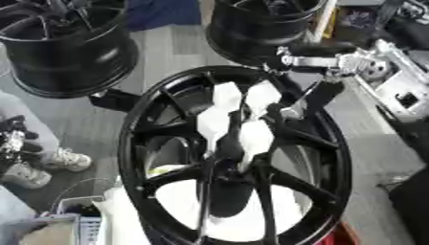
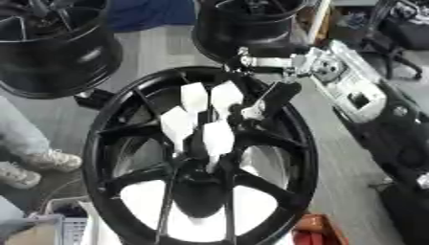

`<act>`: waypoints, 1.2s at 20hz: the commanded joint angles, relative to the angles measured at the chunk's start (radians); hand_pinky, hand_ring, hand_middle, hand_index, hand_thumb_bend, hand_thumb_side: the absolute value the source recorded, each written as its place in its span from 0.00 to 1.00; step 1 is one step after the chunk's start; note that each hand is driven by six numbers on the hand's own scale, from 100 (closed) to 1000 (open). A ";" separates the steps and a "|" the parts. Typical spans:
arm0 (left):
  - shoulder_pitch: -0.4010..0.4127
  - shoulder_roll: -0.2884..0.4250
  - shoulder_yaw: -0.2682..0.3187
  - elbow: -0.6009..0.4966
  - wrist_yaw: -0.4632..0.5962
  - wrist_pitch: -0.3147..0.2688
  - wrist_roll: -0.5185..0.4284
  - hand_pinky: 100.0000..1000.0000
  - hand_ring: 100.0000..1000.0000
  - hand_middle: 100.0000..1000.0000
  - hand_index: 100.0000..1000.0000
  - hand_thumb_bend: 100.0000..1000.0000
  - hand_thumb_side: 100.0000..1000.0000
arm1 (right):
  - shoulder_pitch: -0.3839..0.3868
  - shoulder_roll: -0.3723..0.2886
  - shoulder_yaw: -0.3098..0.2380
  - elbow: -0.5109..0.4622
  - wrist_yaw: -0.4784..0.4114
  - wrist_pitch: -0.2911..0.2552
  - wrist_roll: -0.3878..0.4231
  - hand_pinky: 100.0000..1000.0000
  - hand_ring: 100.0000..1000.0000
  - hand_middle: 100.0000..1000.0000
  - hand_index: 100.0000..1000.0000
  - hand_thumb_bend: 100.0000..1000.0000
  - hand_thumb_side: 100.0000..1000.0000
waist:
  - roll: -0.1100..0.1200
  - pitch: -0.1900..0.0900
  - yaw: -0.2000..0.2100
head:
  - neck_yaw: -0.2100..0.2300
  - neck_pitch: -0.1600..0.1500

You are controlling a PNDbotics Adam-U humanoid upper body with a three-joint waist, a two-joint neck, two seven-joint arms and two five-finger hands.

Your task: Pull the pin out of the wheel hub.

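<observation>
A large black wheel hub point(image 1: 134, 158) with thin spokes lies face up and fills the middle of both views. White shows through the gaps between its spokes. My right arm comes in from the upper right, its silver wrist above the rim. My right hand point(image 2: 272, 98) reaches down inside the rim to the upper right of the hub's centre point(image 2: 205, 158). I cannot make out the pin among the dark spokes. The left hand shows only at the left edge of the left eye view.
Two more black wheels stand behind, one at top left point(image 1: 67, 52) and one at top middle point(image 1: 260, 28). A person's shoes point(image 1: 63, 160) are at the left. A box point(image 1: 63, 225) sits at lower left, and a red object point(image 2: 314, 232) at the bottom right.
</observation>
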 commanded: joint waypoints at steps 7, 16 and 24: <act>-0.010 0.018 -0.006 -0.004 0.001 -0.001 -0.009 0.53 0.52 0.55 0.85 0.00 0.51 | -0.088 -0.060 -0.115 0.050 -0.082 0.018 -0.105 0.31 0.15 0.30 0.40 0.00 0.12 | -0.008 -0.016 -0.008 | 0.009 0.005; -0.005 0.025 0.004 -0.002 0.002 0.001 0.002 0.53 0.52 0.55 0.85 0.00 0.52 | 0.064 -0.211 -0.237 -0.017 -0.171 0.019 -0.210 0.33 0.16 0.31 0.41 0.00 0.11 | -0.024 -0.018 -0.027 | 0.022 0.005; -0.003 0.025 0.024 -0.007 0.002 0.000 0.025 0.53 0.52 0.55 0.85 0.00 0.51 | 0.454 -0.179 -0.512 -0.142 -0.205 0.037 -0.486 0.33 0.17 0.31 0.41 0.00 0.13 | -0.019 -0.012 -0.055 | 0.048 0.005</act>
